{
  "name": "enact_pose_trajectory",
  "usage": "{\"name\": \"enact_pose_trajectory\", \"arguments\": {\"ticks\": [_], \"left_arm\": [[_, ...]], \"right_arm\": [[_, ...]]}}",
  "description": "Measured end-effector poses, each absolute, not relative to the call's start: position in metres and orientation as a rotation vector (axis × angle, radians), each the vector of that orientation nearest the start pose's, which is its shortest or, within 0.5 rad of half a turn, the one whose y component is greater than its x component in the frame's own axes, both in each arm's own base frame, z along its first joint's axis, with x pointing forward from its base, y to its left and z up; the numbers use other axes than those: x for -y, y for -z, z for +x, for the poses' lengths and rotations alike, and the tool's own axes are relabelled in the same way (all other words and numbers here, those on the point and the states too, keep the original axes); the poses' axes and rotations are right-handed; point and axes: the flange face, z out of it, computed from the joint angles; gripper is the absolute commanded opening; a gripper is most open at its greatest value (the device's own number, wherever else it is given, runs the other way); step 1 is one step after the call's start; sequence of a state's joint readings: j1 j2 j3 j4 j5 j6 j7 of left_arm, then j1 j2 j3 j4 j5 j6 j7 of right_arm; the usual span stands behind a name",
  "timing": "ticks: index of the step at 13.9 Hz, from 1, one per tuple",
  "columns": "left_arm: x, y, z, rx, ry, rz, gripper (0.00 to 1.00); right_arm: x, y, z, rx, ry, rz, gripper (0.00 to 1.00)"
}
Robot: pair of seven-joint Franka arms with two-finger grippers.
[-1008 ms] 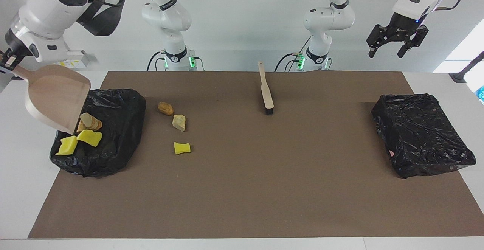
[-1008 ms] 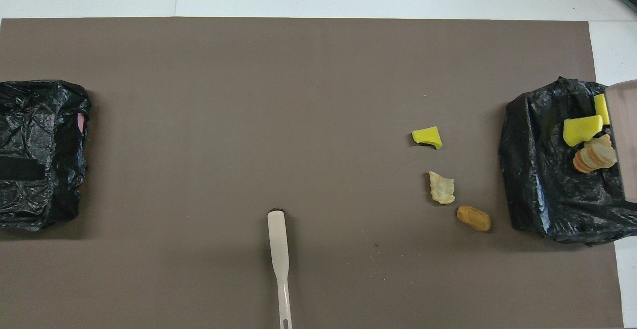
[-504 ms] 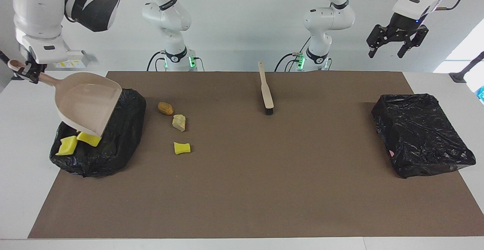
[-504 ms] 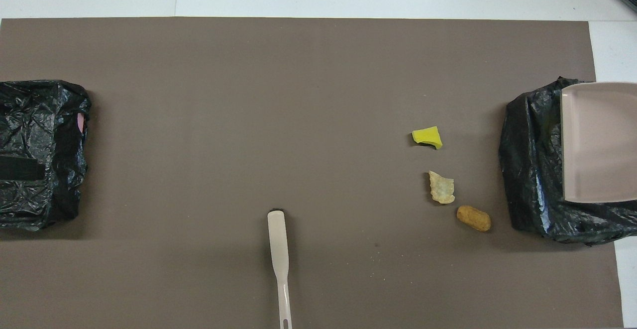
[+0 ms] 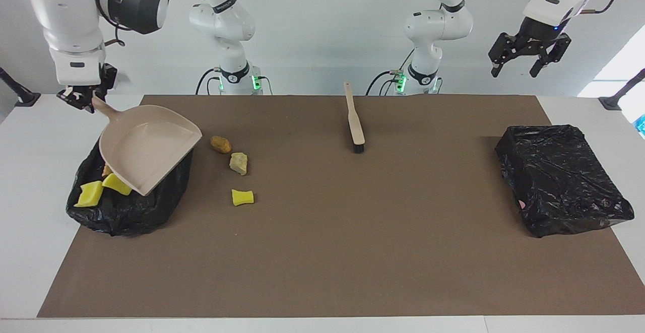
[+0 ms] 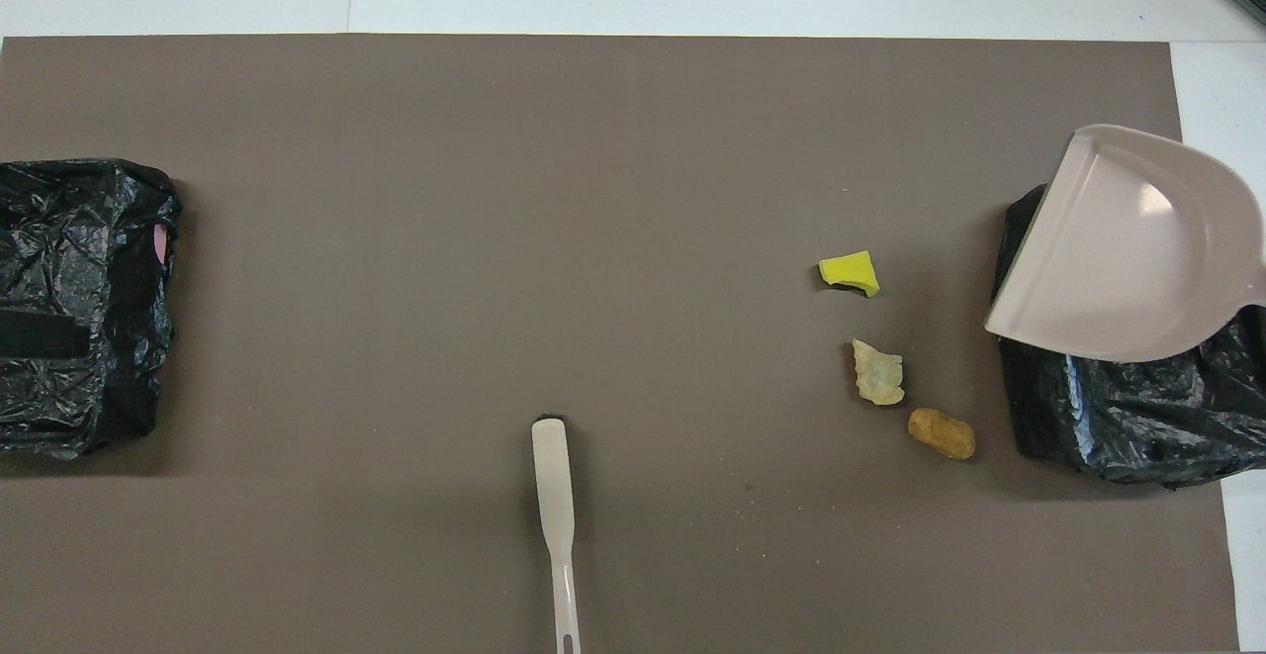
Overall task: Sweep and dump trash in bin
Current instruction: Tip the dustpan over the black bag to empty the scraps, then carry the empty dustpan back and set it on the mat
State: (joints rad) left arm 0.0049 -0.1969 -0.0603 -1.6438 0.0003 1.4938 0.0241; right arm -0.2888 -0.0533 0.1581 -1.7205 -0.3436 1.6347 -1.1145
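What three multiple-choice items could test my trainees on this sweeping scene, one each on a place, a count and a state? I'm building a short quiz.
1. Where does the beige long-handled brush lie?
A. in a bin
B. on the brown mat, near the robots' edge
C. in the dustpan

2. How many trash scraps lie loose on the brown mat?
A. one
B. three
C. six

3. What does the right gripper hold?
A. the beige plastic dustpan, by its handle
B. the brush
C. nothing

Answers:
1 B: it rests alone on the mat, between the arm bases.
2 B: a tan bread-like chunk, a pale rock-like lump and a yellow sponge piece lie beside the black-bagged bin.
3 A: its jaws are shut on the handle, the pan hanging over that bin; the left gripper waits, open.
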Motion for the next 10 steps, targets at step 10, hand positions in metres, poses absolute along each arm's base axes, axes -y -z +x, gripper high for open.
{"name": "enact_pose_trajectory", "arguments": {"ticks": [10], "left_arm": [[0.030, -0.685, 0.482, -0.123, 0.073, -3.127, 1.00]], "right_arm": [[-0.098, -0.548, 0.545, 0.728, -0.146, -3.125, 0.00]]}}
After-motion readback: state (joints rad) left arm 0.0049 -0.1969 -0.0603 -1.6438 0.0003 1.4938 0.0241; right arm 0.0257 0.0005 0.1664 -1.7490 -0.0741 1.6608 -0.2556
